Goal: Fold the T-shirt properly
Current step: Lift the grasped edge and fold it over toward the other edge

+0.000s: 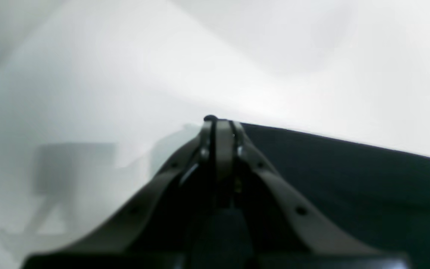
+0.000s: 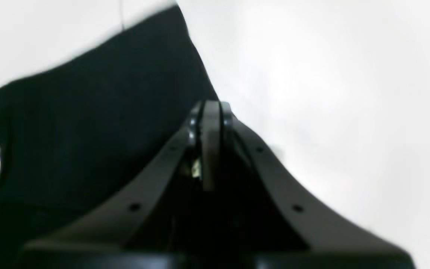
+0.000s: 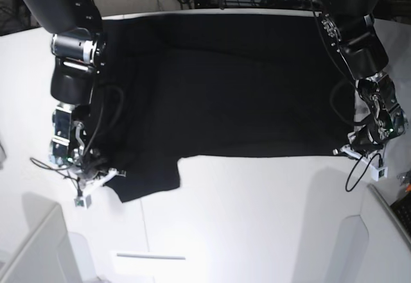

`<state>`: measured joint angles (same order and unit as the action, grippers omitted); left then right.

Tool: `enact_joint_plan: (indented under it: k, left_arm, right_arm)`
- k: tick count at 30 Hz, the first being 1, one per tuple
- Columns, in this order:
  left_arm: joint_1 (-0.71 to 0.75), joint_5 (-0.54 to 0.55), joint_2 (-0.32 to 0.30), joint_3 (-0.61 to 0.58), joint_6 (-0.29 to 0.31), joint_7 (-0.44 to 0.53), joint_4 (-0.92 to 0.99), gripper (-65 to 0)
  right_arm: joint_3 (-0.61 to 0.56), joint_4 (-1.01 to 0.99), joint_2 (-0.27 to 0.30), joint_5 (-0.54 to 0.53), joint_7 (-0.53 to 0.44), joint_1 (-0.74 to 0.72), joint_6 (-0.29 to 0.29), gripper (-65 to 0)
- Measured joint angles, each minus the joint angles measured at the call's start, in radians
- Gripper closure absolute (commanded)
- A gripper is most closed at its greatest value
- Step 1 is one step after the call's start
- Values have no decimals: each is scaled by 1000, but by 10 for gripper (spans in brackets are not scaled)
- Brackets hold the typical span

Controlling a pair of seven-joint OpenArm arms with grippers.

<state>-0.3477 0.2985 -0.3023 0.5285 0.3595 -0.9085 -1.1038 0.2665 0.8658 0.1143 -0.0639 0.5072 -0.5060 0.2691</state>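
Base view shows the T-shirt (image 3: 231, 84) spread flat across the far half of the white table (image 3: 257, 219), one sleeve reaching toward the near edge. At that sleeve's corner the right gripper (image 3: 110, 175) is clamped on the cloth. At the T-shirt's opposite near corner, the left gripper (image 3: 350, 149) is pinched closed on the hem.

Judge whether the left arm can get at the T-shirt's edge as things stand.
Probably yes: the left gripper, fingers closed, already sits at the T-shirt's edge, with only bare table around.
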Motion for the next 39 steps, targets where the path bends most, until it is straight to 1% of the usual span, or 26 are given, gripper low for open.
enact_joint_plan:
  k: [3, 11, 14, 19, 24, 27, 29, 31, 33, 35, 37, 39]
  left_arm:
    - [17, 55, -2, -5, 4, -9, -33, 0]
    - [34, 55, -11, -1, -3, -23, -35, 0]
    - [36, 61, -12, -1, 0, -23, -36, 0]
    - [85, 61, -13, 0, 0, -24, -96, 0]
    - [115, 79, -12, 1, 0, -23, -144, 0]
    - [151, 200, -19, 0, 0, -24, -145, 0]
    - [172, 263, -39, -3, 0, -25, -142, 0]
    - [185, 283, -61, 0, -12, -23, -142, 0]
    - [196, 305, -68, 1, -12, -21, -144, 0]
    - [212, 317, -67, -2, -11, -24, -144, 0]
    - [230, 364, -70, -3, -8, -23, -145, 0]
    - [252, 415, -84, -2, -9, -24, -147, 0]
  right_arm:
    - [0, 61, 0, -1, 51, 24, 0, 0]
    - [0, 190, -2, -3, 74, 83, 0, 0]
    - [0, 230, -2, -2, 113, 107, 0, 0]
    - [0, 287, -2, -6, 111, 137, 0, 0]
    - [0, 290, -2, -6, 115, 151, 0, 0]
    - [0, 290, -2, -3, 119, 158, 0, 0]
    - [0, 293, -2, -6, 118, 164, 0, 0]
    - [0, 324, -2, -3, 119, 184, 0, 0]
    - [0, 361, -3, -5, 121, 203, 0, 0]
    - [0, 381, -3, -5, 158, 208, 0, 0]
    - [0, 402, -2, -5, 189, 208, 0, 0]
    - [0, 427, -3, -5, 190, 217, 0, 0]
